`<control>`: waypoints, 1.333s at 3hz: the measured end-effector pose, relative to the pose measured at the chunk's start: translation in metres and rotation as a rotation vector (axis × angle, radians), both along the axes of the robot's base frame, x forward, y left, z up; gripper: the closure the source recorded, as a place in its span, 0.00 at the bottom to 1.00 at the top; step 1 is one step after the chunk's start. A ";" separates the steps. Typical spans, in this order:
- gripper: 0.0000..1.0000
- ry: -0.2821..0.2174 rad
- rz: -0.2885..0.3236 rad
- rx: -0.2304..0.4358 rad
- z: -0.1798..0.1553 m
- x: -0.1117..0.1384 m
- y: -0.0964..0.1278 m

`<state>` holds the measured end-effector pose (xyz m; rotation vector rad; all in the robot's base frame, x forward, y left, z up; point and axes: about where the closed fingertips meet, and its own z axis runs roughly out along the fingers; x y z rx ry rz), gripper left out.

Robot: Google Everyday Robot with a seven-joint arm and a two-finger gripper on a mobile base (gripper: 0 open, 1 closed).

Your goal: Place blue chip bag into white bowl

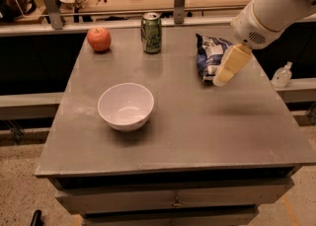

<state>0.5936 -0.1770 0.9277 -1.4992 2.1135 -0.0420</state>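
The blue chip bag (210,55), crumpled dark blue foil with white patches, lies on the grey table (197,121) at the back right. The white bowl (126,106) stands empty at the front left of the table. My gripper (228,67), cream-coloured, hangs from the white arm at the upper right and covers the bag's right edge. It holds nothing that I can see.
A green soda can (151,33) stands at the back middle and a red apple (99,39) at the back left. A clear bottle (282,76) sits off the table's right side. A cluttered bench runs behind the table.
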 end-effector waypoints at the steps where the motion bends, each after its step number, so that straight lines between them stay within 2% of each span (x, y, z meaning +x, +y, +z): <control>1: 0.15 0.010 -0.023 0.001 -0.015 0.018 -0.005; 2: 0.35 0.022 -0.012 -0.014 -0.029 0.033 -0.004; 3: 0.67 0.064 0.009 -0.065 -0.058 0.053 -0.008; 4: 0.90 0.076 0.027 -0.092 -0.066 0.060 -0.008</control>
